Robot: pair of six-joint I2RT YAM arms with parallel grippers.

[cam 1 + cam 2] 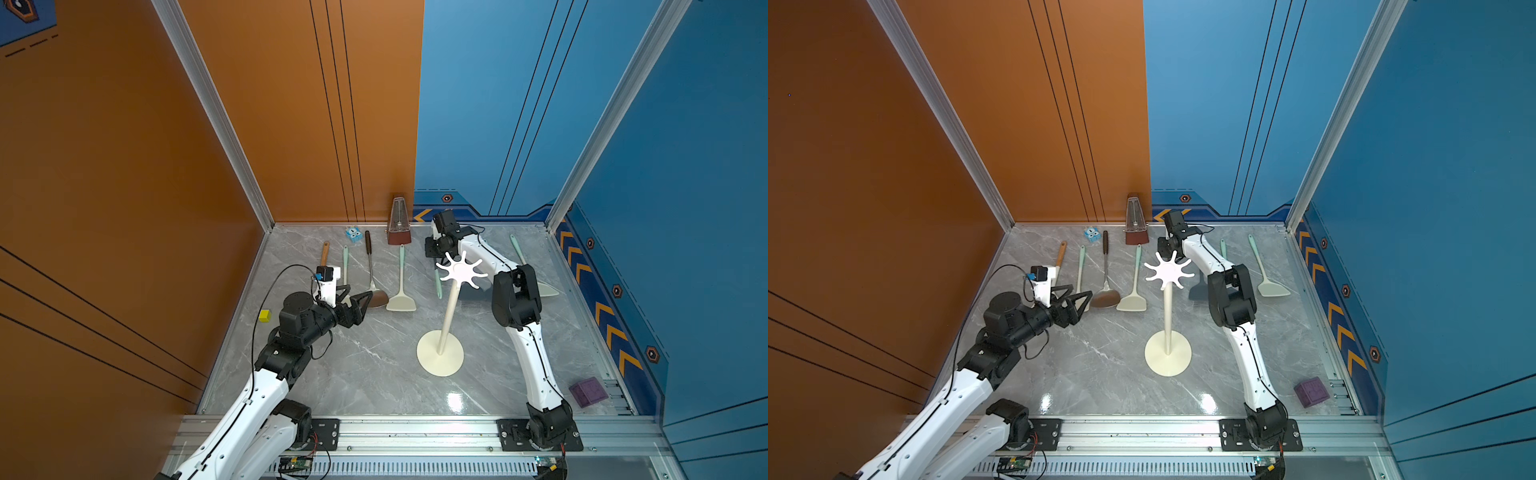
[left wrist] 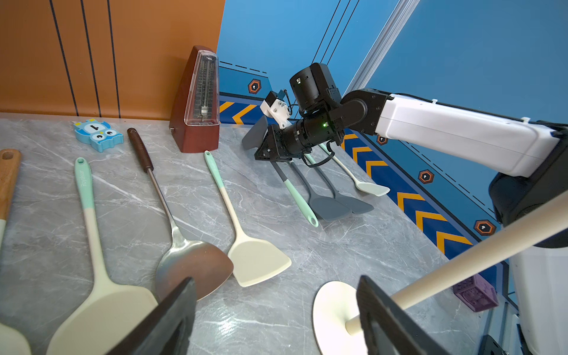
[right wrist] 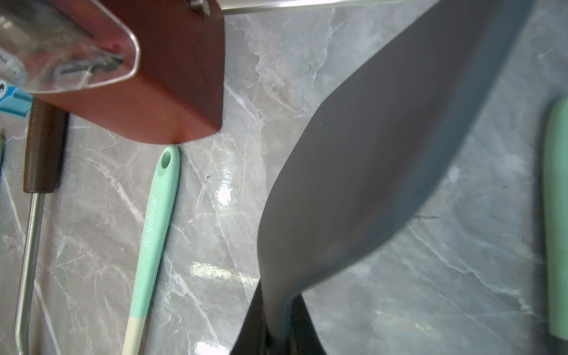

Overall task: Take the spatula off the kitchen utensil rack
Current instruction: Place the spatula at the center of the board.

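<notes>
In the right pincer [image 2: 268,148] sits a grey-bladed, mint-handled spatula [image 3: 368,172].

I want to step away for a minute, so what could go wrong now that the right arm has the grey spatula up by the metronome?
The grey spatula, pinched at its neck in the right gripper, has its blade close to the metronome; a swing could knock that over. The right arm runs close past the crown of the kitchen utensil rack, so drawing back might tip the rack.
</notes>
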